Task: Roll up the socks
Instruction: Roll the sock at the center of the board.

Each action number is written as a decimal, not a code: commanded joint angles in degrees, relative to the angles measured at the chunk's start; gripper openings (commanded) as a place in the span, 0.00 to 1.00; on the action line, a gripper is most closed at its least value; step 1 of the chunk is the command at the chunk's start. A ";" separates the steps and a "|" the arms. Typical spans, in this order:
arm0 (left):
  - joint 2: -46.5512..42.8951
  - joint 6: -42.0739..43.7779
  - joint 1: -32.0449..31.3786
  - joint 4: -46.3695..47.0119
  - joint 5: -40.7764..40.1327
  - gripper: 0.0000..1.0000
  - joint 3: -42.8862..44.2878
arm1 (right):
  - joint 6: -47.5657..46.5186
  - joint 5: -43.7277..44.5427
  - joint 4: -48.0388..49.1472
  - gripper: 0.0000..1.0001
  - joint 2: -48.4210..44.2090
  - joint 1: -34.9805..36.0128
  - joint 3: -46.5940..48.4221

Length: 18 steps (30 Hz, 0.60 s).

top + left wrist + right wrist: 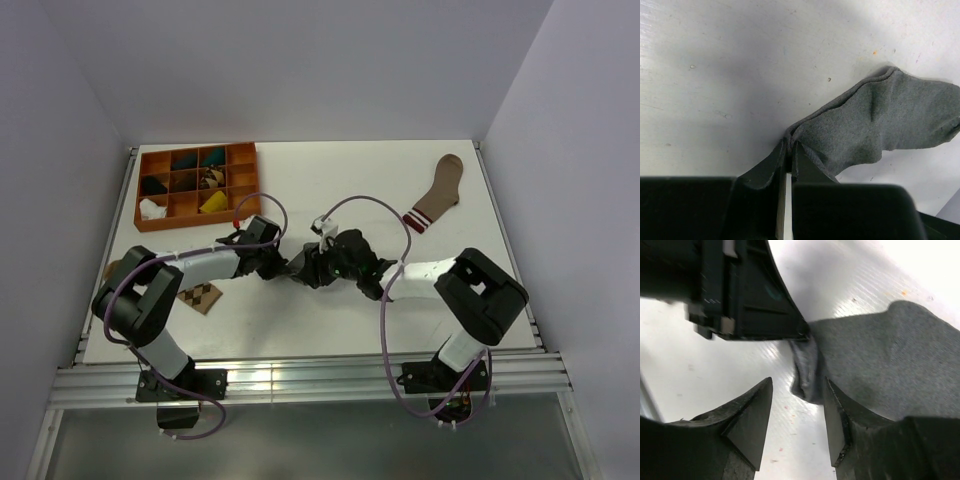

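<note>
The grey sock (880, 125) lies flat on the white table. My left gripper (788, 142) is shut on its edge, pinching a fold of the fabric. In the right wrist view the grey sock (880, 355) spreads to the right, with the left gripper's fingers (785, 322) on its bunched edge. My right gripper (797, 382) is open, low over the table, and the bunched edge sits just ahead of its fingertips. In the top view both grippers, left (290, 268) and right (318, 270), meet at the table's middle and hide the sock.
An orange compartment tray (197, 221) at the back left holds several rolled bundles, including a black one (152, 185) and a white one (150, 208). A brown sock with a striped cuff (437, 193) lies back right. A diamond-patterned sock (203, 297) lies by the left arm.
</note>
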 commanded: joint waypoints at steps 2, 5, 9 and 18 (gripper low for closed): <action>0.62 1.95 -0.39 -3.20 0.00 0.00 2.09 | -6.51 7.59 2.64 0.53 0.85 3.13 -0.76; 1.06 2.03 -0.39 -3.81 0.35 0.00 2.61 | -9.32 10.05 3.17 0.53 0.50 5.41 -0.84; 1.41 1.95 -0.39 -4.25 0.70 0.00 3.14 | -12.05 12.60 2.91 0.53 -0.03 7.70 -0.58; 1.33 1.60 -0.39 -5.05 0.70 0.00 4.02 | -15.91 19.90 0.97 0.52 4.01 11.75 2.14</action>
